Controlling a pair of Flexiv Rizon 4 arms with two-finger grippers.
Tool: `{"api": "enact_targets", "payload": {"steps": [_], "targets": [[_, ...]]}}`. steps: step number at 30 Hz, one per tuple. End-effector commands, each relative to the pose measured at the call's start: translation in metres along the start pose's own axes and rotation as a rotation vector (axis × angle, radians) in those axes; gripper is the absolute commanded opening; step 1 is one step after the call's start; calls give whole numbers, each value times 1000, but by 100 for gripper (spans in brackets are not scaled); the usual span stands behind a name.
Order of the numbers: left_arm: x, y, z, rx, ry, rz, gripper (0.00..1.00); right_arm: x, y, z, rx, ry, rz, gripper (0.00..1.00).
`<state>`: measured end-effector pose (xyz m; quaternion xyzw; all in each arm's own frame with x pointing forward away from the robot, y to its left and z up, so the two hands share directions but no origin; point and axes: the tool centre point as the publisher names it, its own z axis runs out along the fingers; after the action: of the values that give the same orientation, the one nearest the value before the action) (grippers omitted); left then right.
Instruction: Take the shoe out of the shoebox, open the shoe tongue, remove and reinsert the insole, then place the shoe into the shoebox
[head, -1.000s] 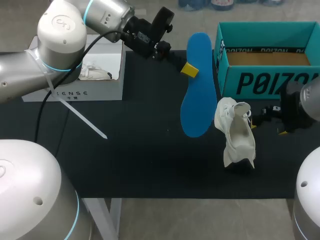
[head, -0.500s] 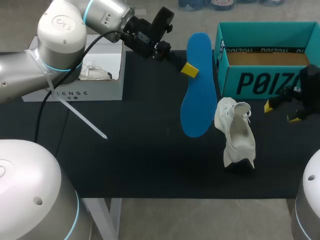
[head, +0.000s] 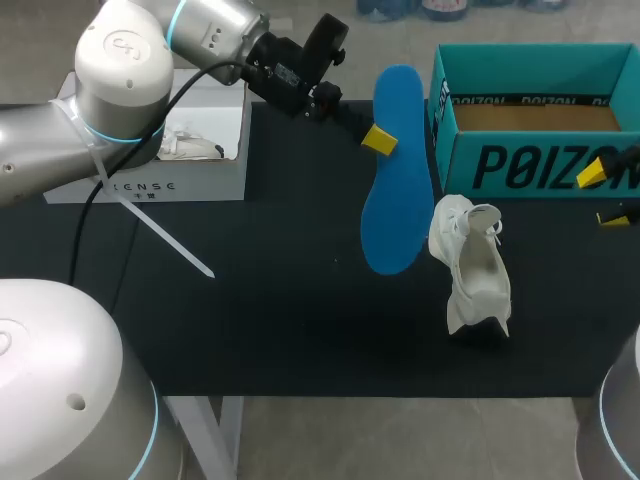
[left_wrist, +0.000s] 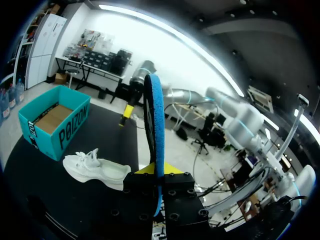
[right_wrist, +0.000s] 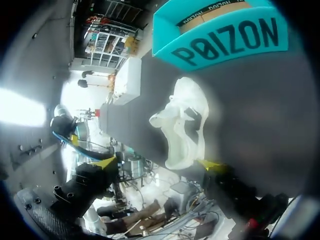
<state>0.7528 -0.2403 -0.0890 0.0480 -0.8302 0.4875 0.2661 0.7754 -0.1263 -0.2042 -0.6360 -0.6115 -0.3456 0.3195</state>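
the right gripper (head: 608, 195) has been drawn away from beside the white shoe (head: 472, 270), toward the right edge of the frame and slightly upward; little but its yellow tips is left in view.

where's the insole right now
In the head view the blue insole is held up in the left gripper over the middle of the table, just left of the white shoe and the teal shoebox.

Overhead rear view, two wrist views; shoe (head: 478, 280) common
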Motion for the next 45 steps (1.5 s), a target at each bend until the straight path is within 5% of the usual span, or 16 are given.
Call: {"api": "enact_targets", "payload": {"steps": [1, 19, 29, 45], "targets": [[0, 0, 0, -2, -2, 0, 0, 1, 9, 8, 43, 181, 39, 100], [0, 0, 0, -2, -2, 0, 0, 60, 7, 44, -126, 368, 158, 100], [0, 0, 0, -2, -2, 0, 0, 93, 3, 94, -138, 399, 157, 100], [0, 0, 0, -2, -2, 0, 0, 103, 3, 113, -149, 408, 143, 100]]}}
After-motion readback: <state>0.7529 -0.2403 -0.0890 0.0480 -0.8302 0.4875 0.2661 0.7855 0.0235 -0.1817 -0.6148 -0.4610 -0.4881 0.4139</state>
